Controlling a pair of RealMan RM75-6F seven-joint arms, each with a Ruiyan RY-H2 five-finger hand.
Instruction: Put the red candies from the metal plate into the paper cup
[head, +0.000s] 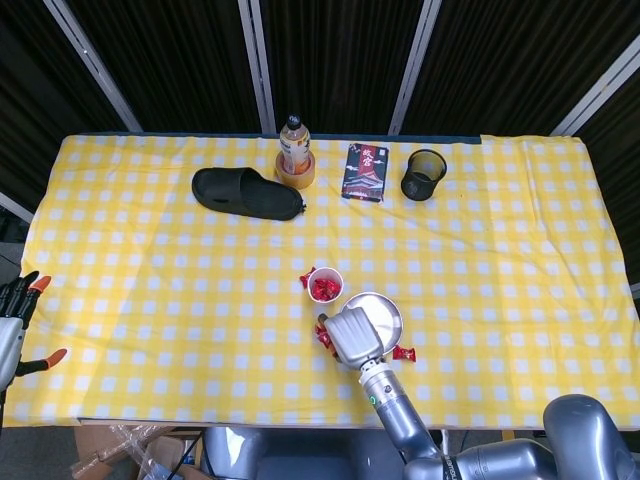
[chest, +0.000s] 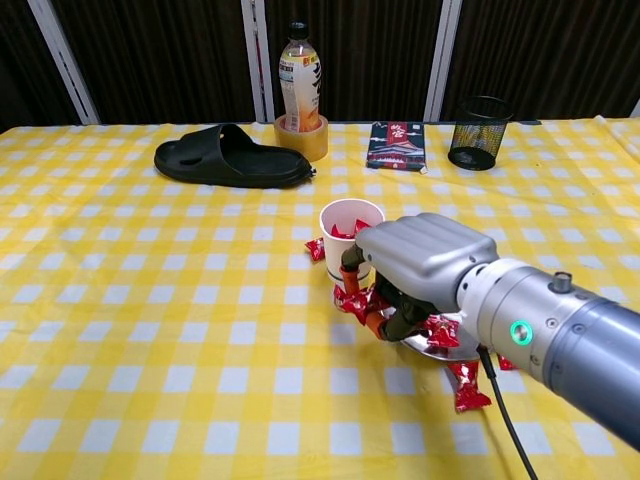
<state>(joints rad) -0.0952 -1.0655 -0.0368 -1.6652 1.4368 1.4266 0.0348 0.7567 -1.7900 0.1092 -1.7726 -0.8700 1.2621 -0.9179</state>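
Red candies (chest: 356, 300) are being pinched under the right hand (chest: 420, 265), lifted clear of the metal plate (chest: 425, 343) beneath it; the paper cup (chest: 347, 222) is waiting just beyond its fingertips, already holding several.

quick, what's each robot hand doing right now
Left robot hand: open, holding nothing, at the table's left edge.
Right robot hand: holding red candies just below the cup.
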